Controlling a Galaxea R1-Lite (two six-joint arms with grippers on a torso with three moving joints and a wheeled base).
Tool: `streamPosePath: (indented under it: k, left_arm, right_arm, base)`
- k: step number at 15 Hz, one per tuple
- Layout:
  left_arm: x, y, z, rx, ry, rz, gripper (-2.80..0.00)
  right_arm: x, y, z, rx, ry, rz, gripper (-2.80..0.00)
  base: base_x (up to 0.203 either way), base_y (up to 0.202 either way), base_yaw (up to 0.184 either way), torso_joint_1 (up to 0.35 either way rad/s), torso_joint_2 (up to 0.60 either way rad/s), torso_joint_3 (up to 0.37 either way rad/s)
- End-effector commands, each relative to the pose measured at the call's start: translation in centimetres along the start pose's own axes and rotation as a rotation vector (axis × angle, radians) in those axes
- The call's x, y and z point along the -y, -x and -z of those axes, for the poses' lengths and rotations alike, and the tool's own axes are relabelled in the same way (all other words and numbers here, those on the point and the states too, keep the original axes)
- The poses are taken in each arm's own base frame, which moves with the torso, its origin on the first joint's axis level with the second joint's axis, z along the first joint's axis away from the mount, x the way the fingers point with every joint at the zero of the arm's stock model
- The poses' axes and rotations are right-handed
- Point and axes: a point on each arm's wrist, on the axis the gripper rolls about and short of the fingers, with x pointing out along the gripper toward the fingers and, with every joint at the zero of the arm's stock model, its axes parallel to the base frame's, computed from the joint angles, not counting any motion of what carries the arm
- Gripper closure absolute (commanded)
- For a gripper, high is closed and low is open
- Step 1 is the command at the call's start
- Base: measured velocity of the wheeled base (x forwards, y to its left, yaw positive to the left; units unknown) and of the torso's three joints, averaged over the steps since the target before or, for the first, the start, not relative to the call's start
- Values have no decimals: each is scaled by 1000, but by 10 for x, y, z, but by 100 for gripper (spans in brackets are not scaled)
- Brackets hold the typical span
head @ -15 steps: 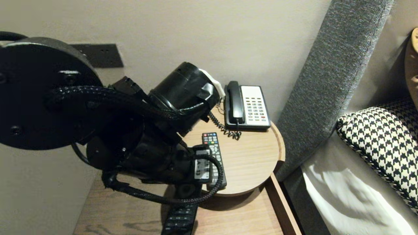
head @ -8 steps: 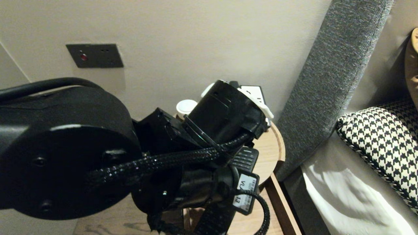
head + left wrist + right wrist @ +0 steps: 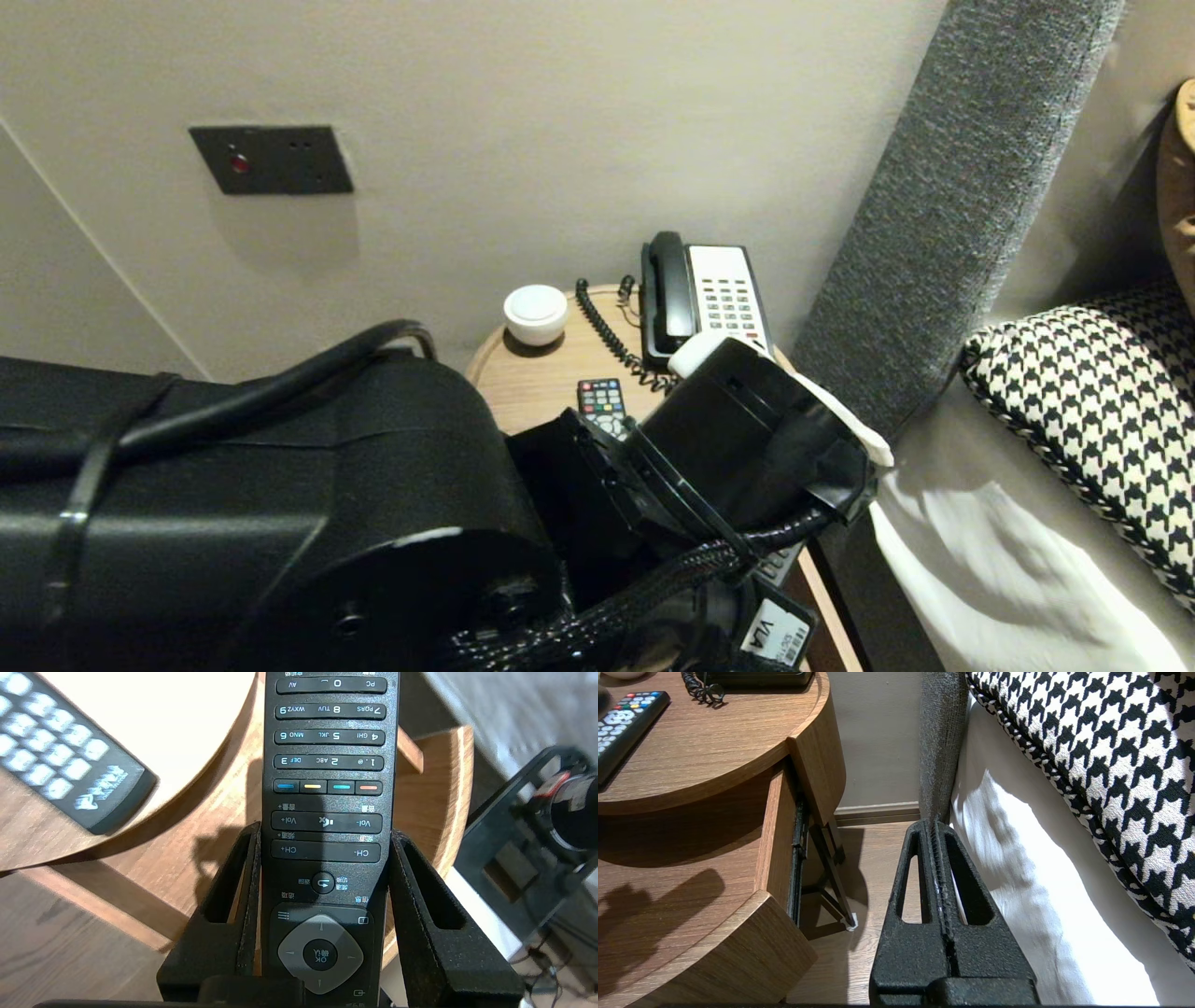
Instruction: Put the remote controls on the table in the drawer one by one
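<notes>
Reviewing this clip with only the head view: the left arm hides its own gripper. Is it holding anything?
Observer: Yes. The left gripper is shut on a long black remote, one finger along each long edge.
Operator: Is it the one I see lying flat?
Observer: No. That second remote lies apart on the round tabletop.
Operator: And the right gripper?
Observer: It is shut and empty, beside the bed.
</notes>
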Motion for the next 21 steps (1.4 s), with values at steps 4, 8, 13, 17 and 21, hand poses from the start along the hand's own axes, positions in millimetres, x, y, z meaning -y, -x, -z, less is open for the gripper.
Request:
streamPosePath:
  k: [4, 8, 13, 17, 21]
  left_arm:
    - [20, -35, 7, -40, -39, 38, 0]
    - [26, -65, 14, -48, -39, 34, 0]
    - [26, -95, 23, -87, -37, 11, 0]
    - [23, -113, 25, -85, -28, -2, 0]
    - [5, -122, 19, -70, 9, -79, 0]
  right_arm:
    - [0, -2, 11, -40, 0, -1, 0]
    - [0, -2, 11, -40, 0, -1, 0]
    - [0, -2, 11, -40, 0, -1, 0]
    - [0, -2, 11, -40, 0, 0, 0]
    - [0, -2, 11, -40, 0, 0, 0]
  base:
    - [0, 0, 0, 0, 0, 0]
    - [0, 0, 0, 0, 0, 0]
    - [0, 0, 0, 0, 0, 0]
    - [0, 0, 0, 0, 0, 0]
    - [0, 0, 0, 0, 0, 0]
